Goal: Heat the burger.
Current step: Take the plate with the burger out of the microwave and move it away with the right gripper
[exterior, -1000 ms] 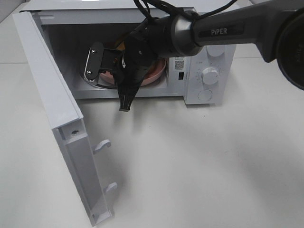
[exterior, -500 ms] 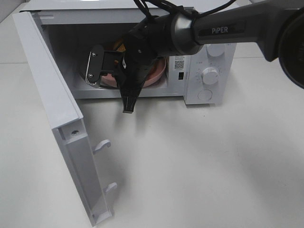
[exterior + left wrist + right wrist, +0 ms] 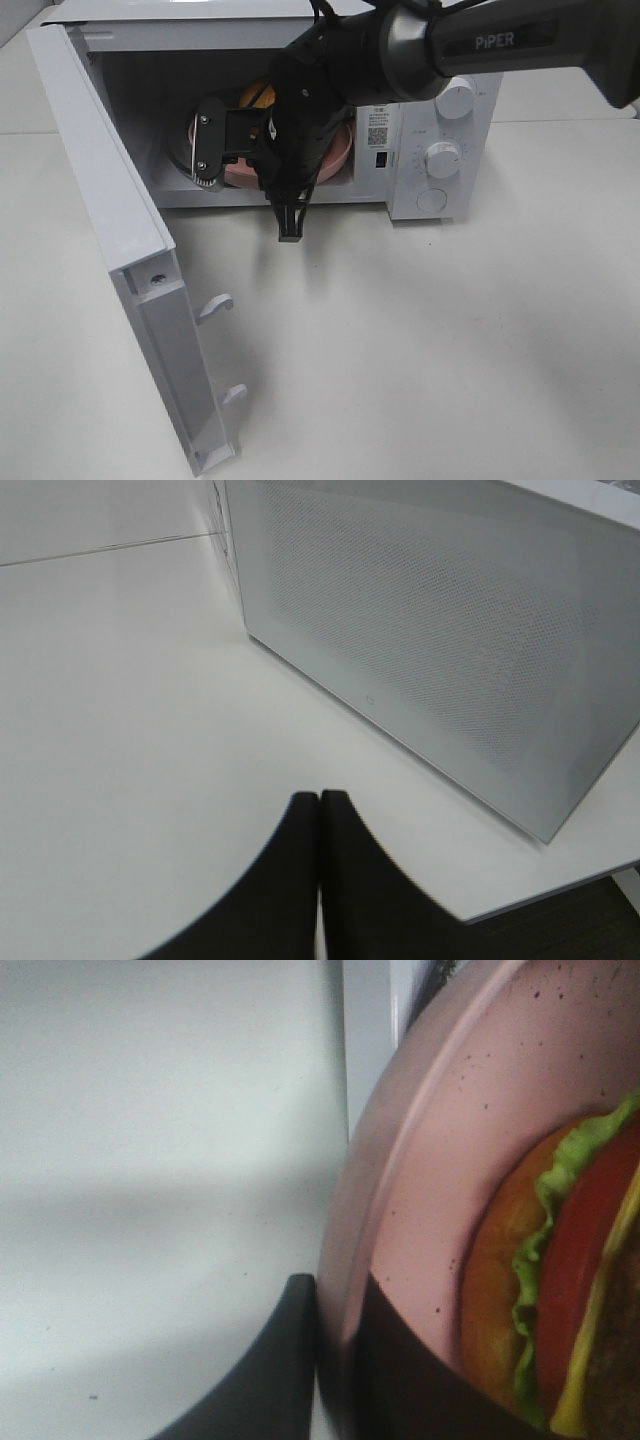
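Since a moment ago, our right arm (image 3: 470, 40) has slid a little toward the dial side and drawn back a bit. Our right gripper (image 3: 335, 1360) pinches the rim of the pink plate (image 3: 430, 1160), one finger on each side of the edge. We see the burger (image 3: 570, 1290) lying on that plate, inside the microwave. From up high only a small orange bit of bun shows behind the arm. The microwave door (image 3: 120, 240) stands wide open. Our left gripper (image 3: 320, 810) is squeezed together with nothing in it, well above the white table (image 3: 120, 700), near the outside wall of the microwave.
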`<state>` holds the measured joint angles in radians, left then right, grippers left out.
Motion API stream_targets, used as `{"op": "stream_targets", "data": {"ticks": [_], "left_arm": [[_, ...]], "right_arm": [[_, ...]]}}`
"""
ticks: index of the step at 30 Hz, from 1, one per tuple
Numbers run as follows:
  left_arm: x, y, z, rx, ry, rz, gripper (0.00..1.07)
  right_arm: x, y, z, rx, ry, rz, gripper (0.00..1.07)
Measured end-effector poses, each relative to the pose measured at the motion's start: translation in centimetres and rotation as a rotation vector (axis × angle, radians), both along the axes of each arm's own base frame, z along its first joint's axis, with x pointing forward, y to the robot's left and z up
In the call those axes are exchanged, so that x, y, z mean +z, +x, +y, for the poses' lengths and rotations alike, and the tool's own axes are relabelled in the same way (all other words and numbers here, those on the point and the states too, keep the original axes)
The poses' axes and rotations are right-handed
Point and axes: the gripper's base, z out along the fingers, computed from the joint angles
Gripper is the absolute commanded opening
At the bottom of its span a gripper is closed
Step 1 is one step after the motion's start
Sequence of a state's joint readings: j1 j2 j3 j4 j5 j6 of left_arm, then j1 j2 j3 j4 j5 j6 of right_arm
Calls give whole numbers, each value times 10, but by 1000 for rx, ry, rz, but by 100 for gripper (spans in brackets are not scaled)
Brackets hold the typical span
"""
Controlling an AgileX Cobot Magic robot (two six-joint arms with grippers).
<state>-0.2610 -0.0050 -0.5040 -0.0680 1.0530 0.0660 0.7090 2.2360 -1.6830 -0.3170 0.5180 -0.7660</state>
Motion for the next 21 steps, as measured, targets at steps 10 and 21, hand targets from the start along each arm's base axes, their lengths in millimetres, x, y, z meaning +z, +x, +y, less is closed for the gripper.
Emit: {"op": "stream_targets", "data": {"ticks": [10,21], "left_arm": [[0,0,0,0,0,0,0],[0,0,0,0,0,0,0]], "right_arm": [[9,-18,-12,54,-3,-18,0],[20,-45,-30,133,7,-62,0]]}}
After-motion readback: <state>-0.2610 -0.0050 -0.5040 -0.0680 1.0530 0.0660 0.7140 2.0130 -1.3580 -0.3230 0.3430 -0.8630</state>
